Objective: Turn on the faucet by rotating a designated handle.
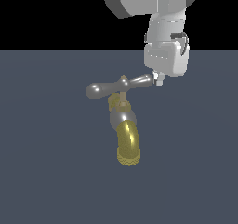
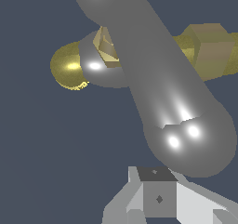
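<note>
Gripper (image 1: 159, 81) of the white arm hangs at the exterior view's right end of the silver handle (image 1: 116, 86), fingertip just touching or beside its rounded tip; whether its jaws are spread or closed cannot be told. Below the crossbar, the faucet (image 1: 124, 135) curves its brass spout down over the dark grey tabletop (image 1: 46, 172).

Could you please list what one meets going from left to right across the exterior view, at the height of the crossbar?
The handle's left bulbous end → the brass stem at the handle's centre → the handle's right end → the gripper, right at that end.
</note>
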Controlling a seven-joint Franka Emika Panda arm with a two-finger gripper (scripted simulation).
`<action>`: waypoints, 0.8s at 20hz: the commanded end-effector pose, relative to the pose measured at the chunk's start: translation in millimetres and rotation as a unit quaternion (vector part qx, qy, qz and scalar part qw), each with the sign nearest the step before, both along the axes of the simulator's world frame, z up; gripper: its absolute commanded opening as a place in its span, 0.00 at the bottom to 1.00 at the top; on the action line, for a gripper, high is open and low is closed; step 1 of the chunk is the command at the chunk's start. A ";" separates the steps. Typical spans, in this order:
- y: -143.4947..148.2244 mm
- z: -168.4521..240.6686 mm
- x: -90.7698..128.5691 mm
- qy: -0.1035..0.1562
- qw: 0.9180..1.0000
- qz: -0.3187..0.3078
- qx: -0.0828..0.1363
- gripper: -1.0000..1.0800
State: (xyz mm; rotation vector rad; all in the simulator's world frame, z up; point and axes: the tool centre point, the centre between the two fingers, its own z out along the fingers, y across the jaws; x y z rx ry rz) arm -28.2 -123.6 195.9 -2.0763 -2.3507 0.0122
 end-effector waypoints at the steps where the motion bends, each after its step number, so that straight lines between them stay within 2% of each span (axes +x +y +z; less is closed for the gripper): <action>1: 14.4 0.1 9.6 -0.001 1.000 0.007 0.001 0.00; 16: 66.4 2.0 59.4 -0.004 1.000 0.013 0.001 0.00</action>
